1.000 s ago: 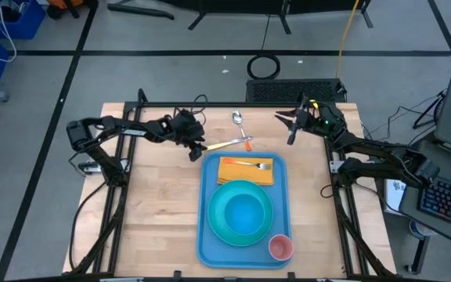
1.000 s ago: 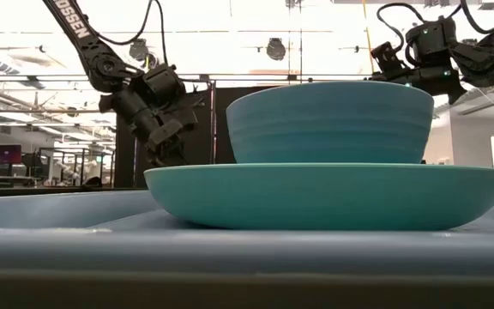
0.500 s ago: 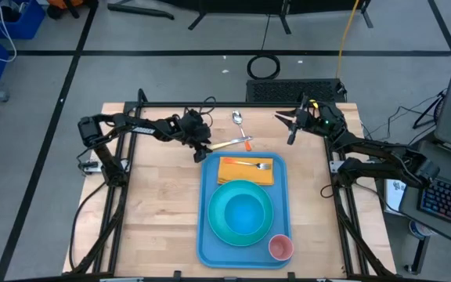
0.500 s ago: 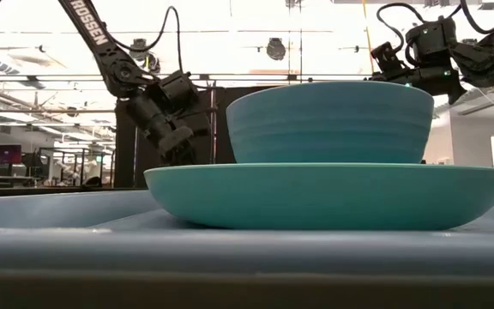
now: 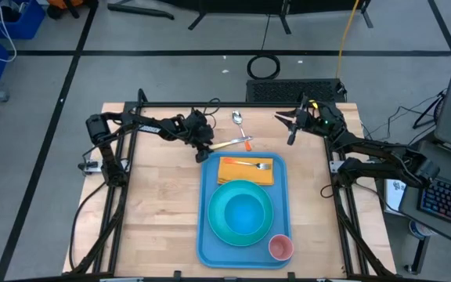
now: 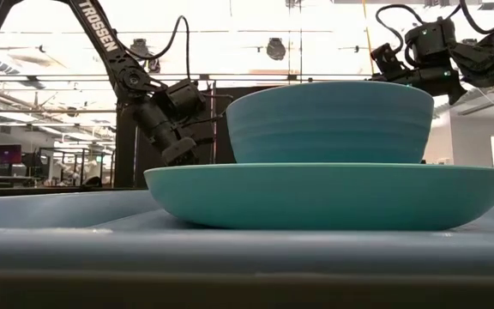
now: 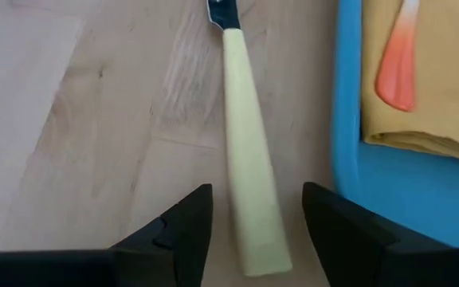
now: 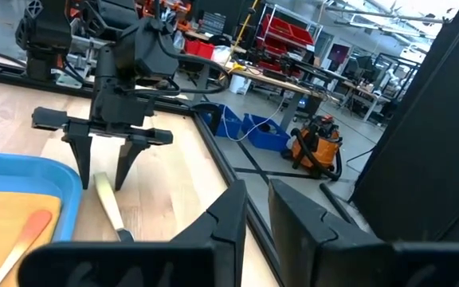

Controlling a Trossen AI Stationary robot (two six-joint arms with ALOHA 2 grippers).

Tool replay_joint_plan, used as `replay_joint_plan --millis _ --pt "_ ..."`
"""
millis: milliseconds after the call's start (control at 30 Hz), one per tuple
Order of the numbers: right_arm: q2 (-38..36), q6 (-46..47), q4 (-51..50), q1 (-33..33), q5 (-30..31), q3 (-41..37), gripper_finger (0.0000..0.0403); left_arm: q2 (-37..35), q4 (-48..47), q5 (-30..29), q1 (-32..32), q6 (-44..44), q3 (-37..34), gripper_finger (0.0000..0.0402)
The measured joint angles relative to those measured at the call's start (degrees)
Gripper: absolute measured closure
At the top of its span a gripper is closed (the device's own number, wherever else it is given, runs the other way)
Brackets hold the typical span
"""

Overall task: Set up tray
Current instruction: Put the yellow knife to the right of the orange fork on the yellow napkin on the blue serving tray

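The light-blue tray (image 5: 207,227) lies on the wooden table and carries a yellow napkin (image 5: 245,171) with a fork, a turquoise plate (image 5: 242,213) with a bowl (image 6: 329,120), and a pink cup (image 5: 280,247). A knife with a cream handle (image 7: 249,191) lies on the table just past the tray's far left corner. My left gripper (image 5: 204,153) hangs over the handle's free end, open, with one finger (image 7: 183,227) on each side of it and a gap to both. My right gripper (image 5: 290,131) waits slightly open above the table's far right part.
A metal spoon (image 5: 237,118) with an orange-ended handle lies on the table beyond the tray. The tray's raised rim (image 7: 345,104) runs close beside my left gripper's finger. Bare wood (image 5: 159,204) stretches left of the tray.
My left gripper has moved toward the table's right and a little down, closing on the free end of the knife's cream handle. The knife and the things on the tray have stayed where they were.
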Motion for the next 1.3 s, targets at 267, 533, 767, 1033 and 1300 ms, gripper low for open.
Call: replay_joint_plan --millis 267,533,767,1033,1300 --pt "0.0 0.0 -0.3 0.0 0.0 0.0 0.0358 0.0 0.3 -0.2 0.0 0.1 0.0 0.0283" --pt "0.0 0.0 -0.3 0.0 0.0 0.0 0.0358 -0.2 2.1 -1.8 0.1 0.1 0.1 0.0345" --pt "0.0 0.0 -0.4 0.0 0.0 0.0 0.0358 -0.2 3.5 -2.0 0.1 0.2 0.0 0.0393" --pt "0.0 0.0 -0.4 0.0 0.0 0.0 0.0358 -0.1 3.5 -2.5 0.1 -0.7 0.0 0.0354" --pt "0.0 0.0 -0.7 0.0 0.0 0.0 0.0358 -3.4 1.4 -0.9 0.7 -0.8 -0.1 0.0306"
